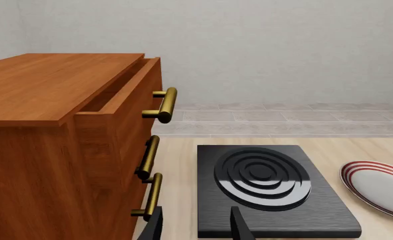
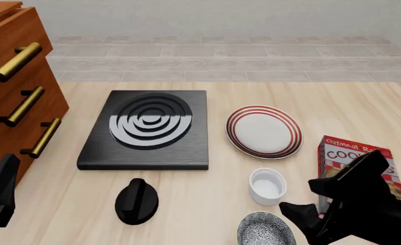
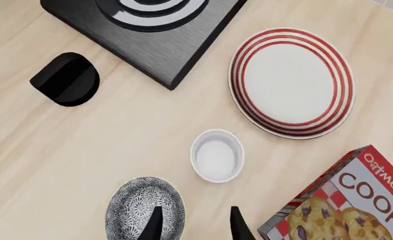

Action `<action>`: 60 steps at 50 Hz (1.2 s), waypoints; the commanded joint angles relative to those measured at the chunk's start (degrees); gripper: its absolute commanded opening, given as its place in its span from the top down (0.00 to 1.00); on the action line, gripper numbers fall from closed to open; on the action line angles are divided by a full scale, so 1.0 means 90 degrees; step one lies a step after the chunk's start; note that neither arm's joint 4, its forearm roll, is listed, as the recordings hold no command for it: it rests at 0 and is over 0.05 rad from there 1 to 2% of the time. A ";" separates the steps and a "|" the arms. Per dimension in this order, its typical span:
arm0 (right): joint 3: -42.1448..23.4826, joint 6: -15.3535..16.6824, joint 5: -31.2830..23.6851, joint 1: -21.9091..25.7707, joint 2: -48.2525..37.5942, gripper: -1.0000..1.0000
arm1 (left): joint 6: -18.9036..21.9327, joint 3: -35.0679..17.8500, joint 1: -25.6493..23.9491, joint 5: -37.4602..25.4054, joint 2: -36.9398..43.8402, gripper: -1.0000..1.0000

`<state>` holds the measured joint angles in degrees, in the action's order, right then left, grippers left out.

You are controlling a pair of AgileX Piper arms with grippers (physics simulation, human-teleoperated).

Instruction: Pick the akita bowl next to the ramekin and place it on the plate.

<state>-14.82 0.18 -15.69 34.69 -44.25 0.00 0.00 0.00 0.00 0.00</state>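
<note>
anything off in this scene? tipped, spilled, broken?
One thing: the cabinet's top drawer stands slightly open, while the two below it look shut. Otherwise nothing is spilled or broken. The akita bowl, ramekin and plate sit upright on the table, and the cookie box lies flat at the right.

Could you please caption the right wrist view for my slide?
Open right gripper above the akita bowl, beside ramekin and empty plate.

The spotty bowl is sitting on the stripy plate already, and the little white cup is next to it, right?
Not quite. The akita bowl sits on the table, not on the plate, which holds nothing. The ramekin is indeed next to the bowl. The front view shows it.
</note>
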 commanded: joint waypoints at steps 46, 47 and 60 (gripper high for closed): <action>0.0499 -0.0214 0.1443 0.0281 -0.1315 0.00 | 0.0000 0.0000 0.0000 0.0000 0.0000 0.00; 0.0500 -0.0214 0.1460 0.0281 -0.1335 0.00 | 0.0000 0.0000 0.0000 0.0000 0.0000 0.00; 0.0583 -0.0215 0.1650 0.0261 -0.1527 0.00 | 0.0000 0.0000 0.0000 0.0000 0.0000 0.00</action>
<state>-10.12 -1.63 -2.17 36.91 -56.72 0.00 0.00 0.00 0.00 0.00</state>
